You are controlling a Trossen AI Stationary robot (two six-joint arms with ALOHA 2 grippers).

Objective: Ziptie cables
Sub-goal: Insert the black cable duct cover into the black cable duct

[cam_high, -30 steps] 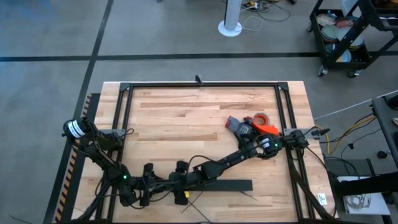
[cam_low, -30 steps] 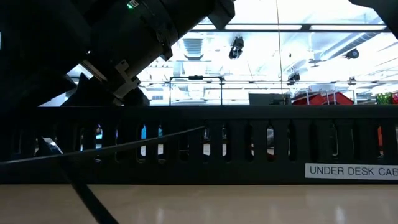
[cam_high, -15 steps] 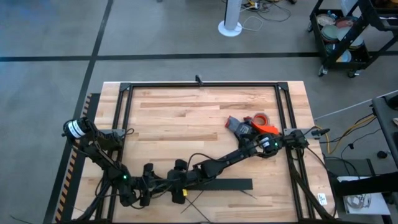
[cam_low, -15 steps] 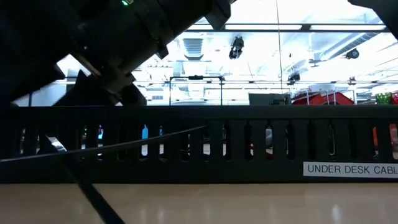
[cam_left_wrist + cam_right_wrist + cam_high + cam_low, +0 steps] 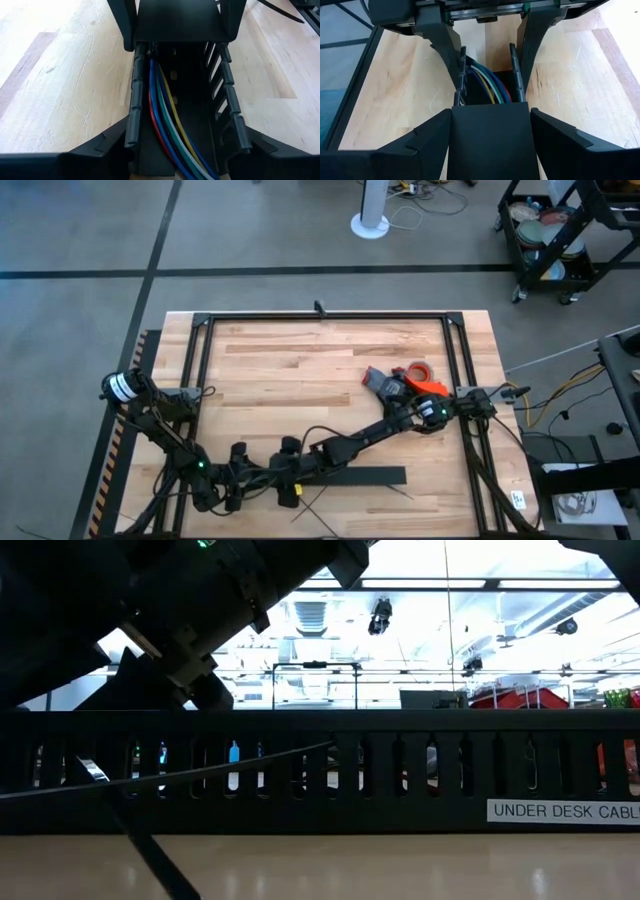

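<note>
1. Black plastic duct (image 5: pixel 370 477) lies on the wooden table (image 5: pixel 300 370); seen from low down, its label now sits a little more to one side than a second ago, so it has slid a tiny bit.
2. Coloured cables (image 5: pixel 162 115) lie inside the duct, along one wall.
3. At one end of the duct, the left gripper (image 5: pixel 185 135) has a finger pressed on each side wall.
4. Facing it, the right gripper (image 5: pixel 490 112) hugs the duct the same way and has crept a bit along it.
5. Thin dark zipties (image 5: pixel 322 502) lie on the table just beside the duct, and no one holds them.
6. I think the cables are tucked in, but the tying has not started yet.
</note>
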